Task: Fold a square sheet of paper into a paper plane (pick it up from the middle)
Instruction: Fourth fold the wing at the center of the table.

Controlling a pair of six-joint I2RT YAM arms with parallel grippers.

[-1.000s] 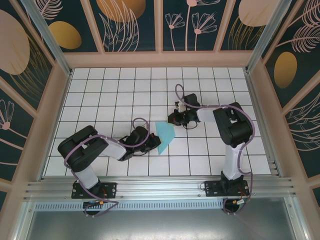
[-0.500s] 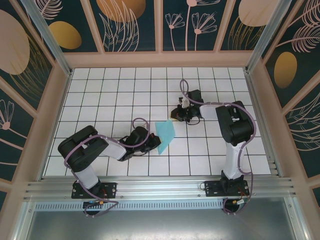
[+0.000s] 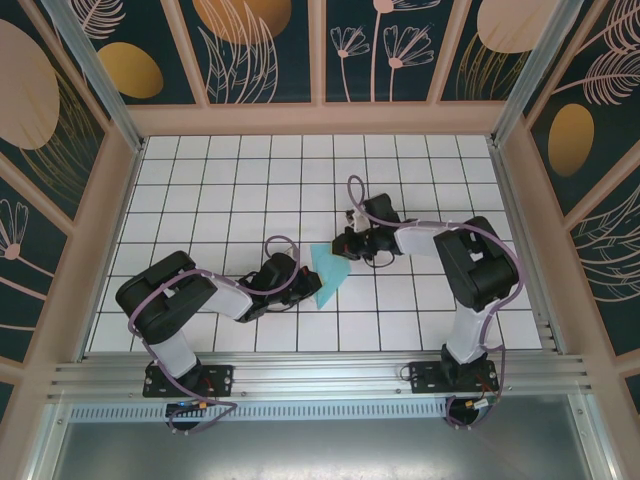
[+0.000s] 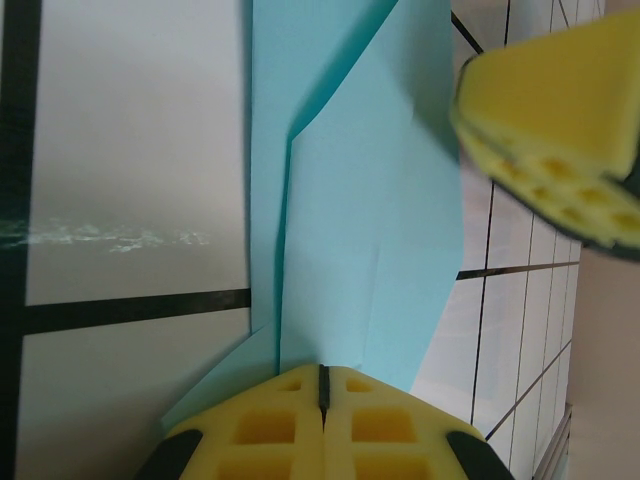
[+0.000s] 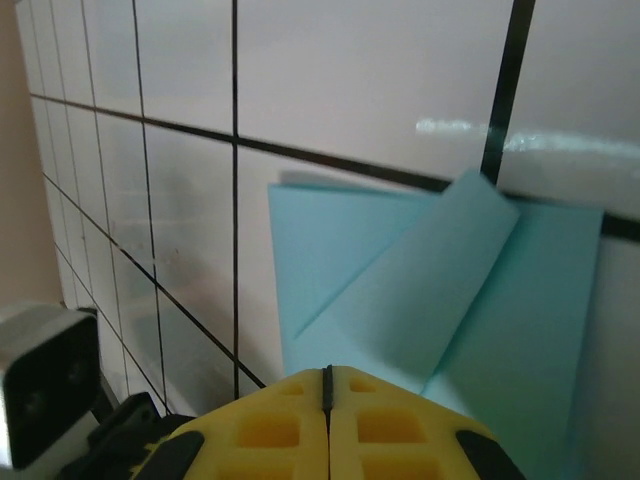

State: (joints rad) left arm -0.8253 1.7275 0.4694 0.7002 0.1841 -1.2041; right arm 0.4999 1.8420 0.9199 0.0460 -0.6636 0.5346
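Brings the right gripper (image 3: 345,244) back down to the far corner of the square sheet of paper (image 3: 331,272), leaves the left gripper (image 3: 303,284) parked on its near edge
Keeps both pairs of pads pressed together, the left pair probably pinching the paper's near edge (closed right tips as a pressing tool, seemingly); for a clean crease, pin the near edge flat and sweep the right tips along the folded flap (image 5: 430,290) without skewing it

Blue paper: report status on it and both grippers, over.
Both shut: left gripper at one end of the sheet of paper, right gripper at the other. Sheet partly folded, lying flat. No obstacle seen.
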